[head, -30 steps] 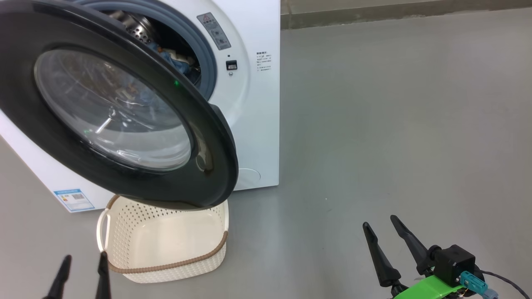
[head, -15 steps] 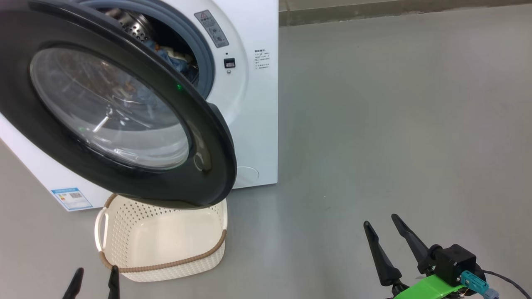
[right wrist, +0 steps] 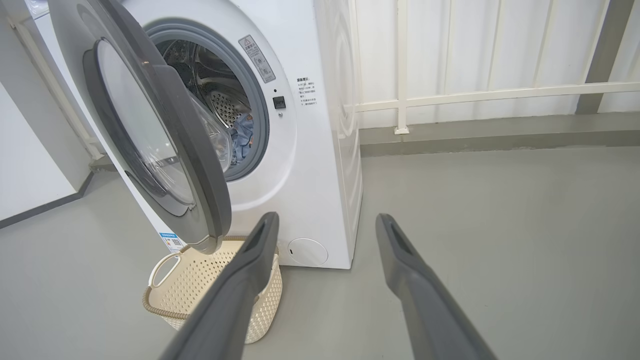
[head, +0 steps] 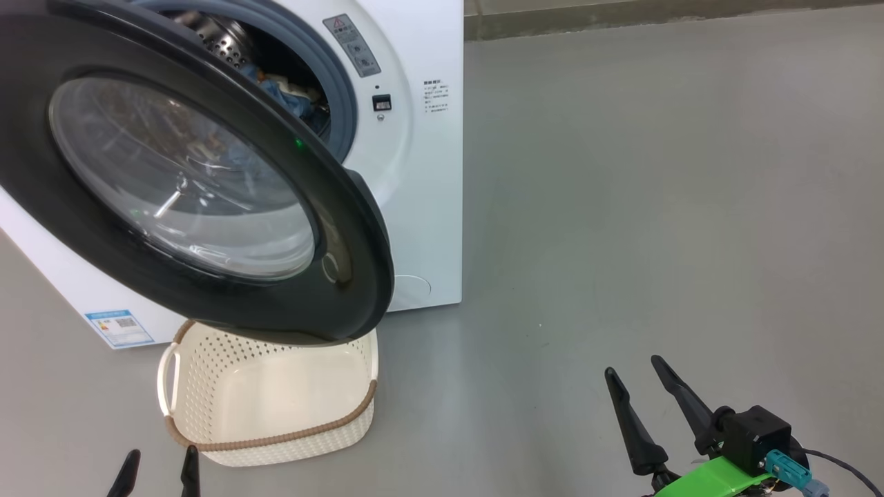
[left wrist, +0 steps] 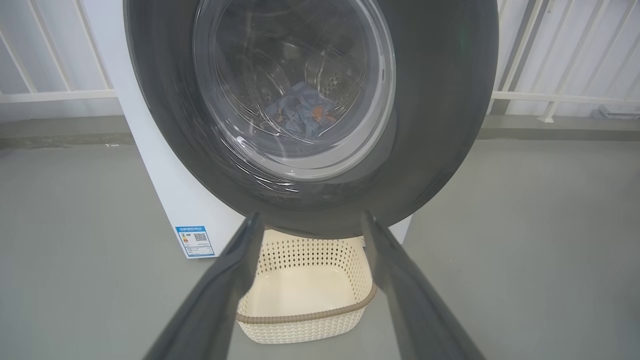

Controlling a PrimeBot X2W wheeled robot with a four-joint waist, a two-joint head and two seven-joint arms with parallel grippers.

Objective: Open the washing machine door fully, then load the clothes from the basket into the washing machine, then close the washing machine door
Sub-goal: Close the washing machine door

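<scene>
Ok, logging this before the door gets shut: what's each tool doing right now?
Left tool: open, holding nothing.
Right tool: open, holding nothing.

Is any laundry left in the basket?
No: in the head view the basket shows a bare cream bottom, and the clothes lie inside the washing machine.

The washing machine (head: 428,207) is finished in white, with a grey-blue gasket (right wrist: 262,125) and a blue sticker (head: 119,328). The door (head: 345,228) is rimmed in glossy black. The basket (head: 290,450) is coloured cream, dotted with small holes, edged in brown weave and fitted with a white handle (head: 164,376). Blue clothes (head: 293,100) are flecked with orange. The floor (head: 656,207) is coloured grey.
</scene>
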